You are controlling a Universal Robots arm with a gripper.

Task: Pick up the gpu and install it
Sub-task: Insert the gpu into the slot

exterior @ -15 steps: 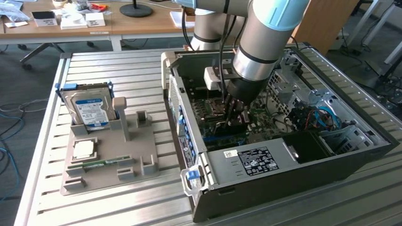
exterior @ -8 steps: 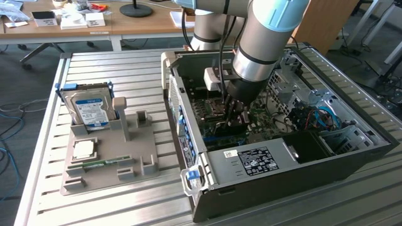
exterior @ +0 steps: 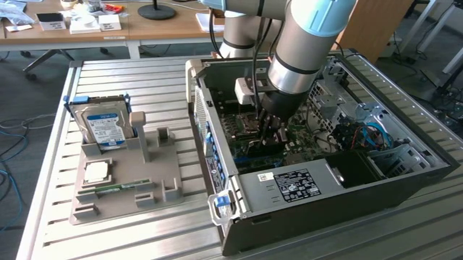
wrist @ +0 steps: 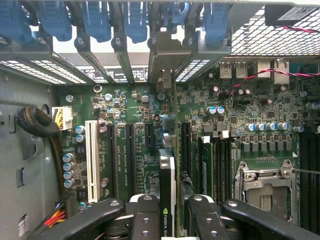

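Observation:
Seen edge-on in the wrist view, the gpu (wrist: 167, 190) is a thin dark card with a green label. Its silver end bracket (wrist: 165, 57) reaches the rear slot openings of the case. My gripper (wrist: 170, 217) is shut on it, with black fingers (wrist: 144, 220) on either side. The card stands upright over the black expansion slots of the green motherboard (wrist: 135, 105). Whether it is seated in a slot I cannot tell. In the exterior view my gripper (exterior: 269, 130) reaches down into the open computer case (exterior: 318, 206), with the gpu (exterior: 264, 146) dark beneath it.
A white slot (wrist: 91, 160) and the CPU socket (wrist: 265, 187) flank the card. Blue latches (wrist: 135, 22) line the rear wall. On the exterior view's left, a grey fixture (exterior: 166, 168) holds a hard drive (exterior: 107, 125), a processor (exterior: 96, 171) and a memory stick (exterior: 116, 188).

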